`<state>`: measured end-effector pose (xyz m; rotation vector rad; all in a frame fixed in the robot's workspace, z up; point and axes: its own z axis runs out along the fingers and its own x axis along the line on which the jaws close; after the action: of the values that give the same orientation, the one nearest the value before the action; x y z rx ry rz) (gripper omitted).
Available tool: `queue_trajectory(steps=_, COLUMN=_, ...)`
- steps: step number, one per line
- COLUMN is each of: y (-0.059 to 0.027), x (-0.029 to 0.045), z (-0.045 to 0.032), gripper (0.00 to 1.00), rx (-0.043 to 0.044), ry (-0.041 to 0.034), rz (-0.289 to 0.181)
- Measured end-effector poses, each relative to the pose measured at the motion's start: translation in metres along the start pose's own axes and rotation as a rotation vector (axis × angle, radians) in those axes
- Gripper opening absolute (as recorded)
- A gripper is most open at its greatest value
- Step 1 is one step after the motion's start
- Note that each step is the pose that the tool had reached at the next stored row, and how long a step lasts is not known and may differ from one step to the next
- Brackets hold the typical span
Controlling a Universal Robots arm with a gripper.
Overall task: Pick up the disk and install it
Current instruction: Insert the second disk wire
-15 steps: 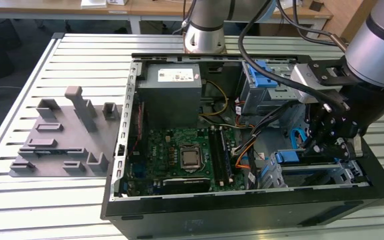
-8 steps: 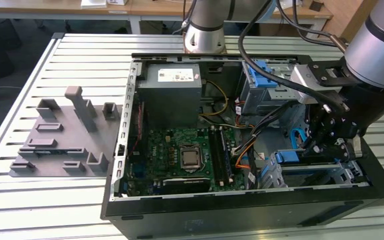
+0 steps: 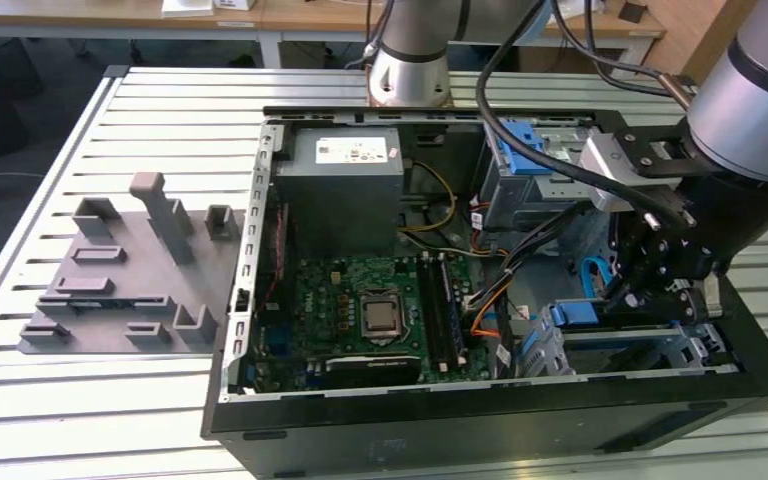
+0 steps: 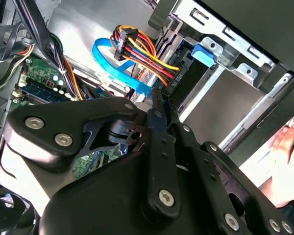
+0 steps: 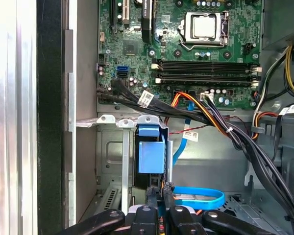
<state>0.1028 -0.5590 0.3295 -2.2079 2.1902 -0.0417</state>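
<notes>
Disk (image 5: 151, 157), showing its blue rail, stands on edge in the drive cage (image 5: 112, 147) at the computer case's (image 3: 491, 420) corner; the gripper (image 5: 159, 196), fingers nearly closed, sits at its end, beside the motherboard (image 5: 186, 49)

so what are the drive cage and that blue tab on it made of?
Drive cage: looks like bare sheet steel, dull grey, with punched slots and folded edges. Blue tab: probably moulded plastic, matte, uniform colour. The claw sits just beside it.
</notes>
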Motion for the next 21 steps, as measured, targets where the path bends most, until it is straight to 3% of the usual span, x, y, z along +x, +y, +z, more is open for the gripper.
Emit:
queue_trajectory(steps=9, y=-0.0004, x=0.0001, z=-0.0004, gripper=0.24, rx=0.0001, ry=-0.0003, rz=0.0)
queue_trajectory(steps=21, y=-0.0009, x=0.0, z=-0.0113, gripper=0.22, rx=-0.0003, ry=-0.0001, rz=0.0)
